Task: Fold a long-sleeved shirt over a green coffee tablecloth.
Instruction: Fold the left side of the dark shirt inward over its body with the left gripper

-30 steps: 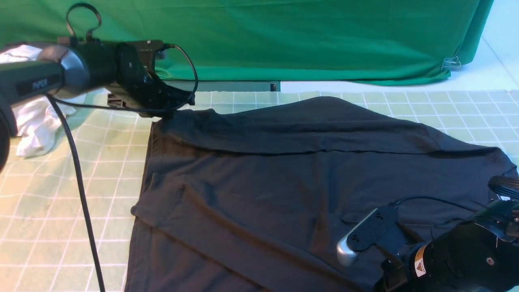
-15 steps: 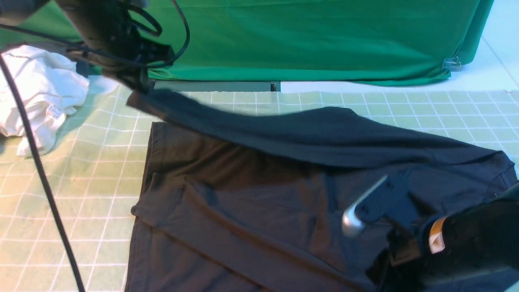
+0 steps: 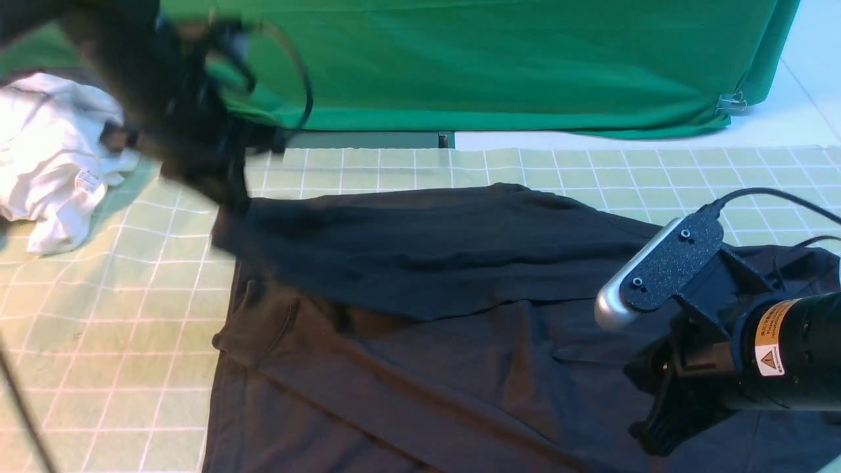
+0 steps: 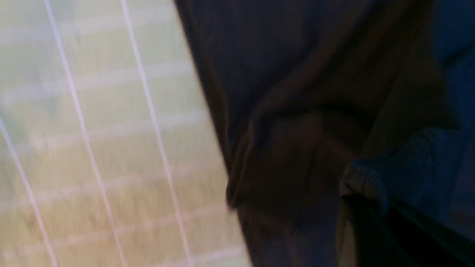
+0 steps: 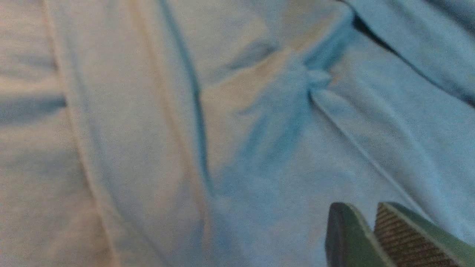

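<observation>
The long-sleeved shirt (image 3: 420, 341), dark charcoal, lies spread on the green coffee tablecloth (image 3: 131, 328), a pale mint cloth with white grid lines. My left gripper (image 3: 227, 194), blurred at the far left, is shut on the shirt's ribbed cuff (image 4: 365, 181) and holds a lifted band of fabric (image 3: 407, 243) over the body. In the left wrist view the shirt (image 4: 297, 74) lies on the tablecloth (image 4: 111, 148). My right arm (image 3: 723, 341) hovers over the shirt's right side. In the right wrist view my right gripper (image 5: 358, 213) stands slightly open above the shirt (image 5: 148, 129), holding nothing.
A crumpled white garment (image 3: 52, 151) lies at the far left on the tablecloth. A plain deep-green cloth (image 3: 493, 59) hangs along the back, pinned by a metal clip (image 3: 730, 103). The tablecloth's far edge (image 3: 591, 150) runs just in front of it.
My left gripper lifted the shirt's far-left end off the cloth, then swung it nearer, dragging the far band over the body. My right arm rose off the shirt and drew right.
</observation>
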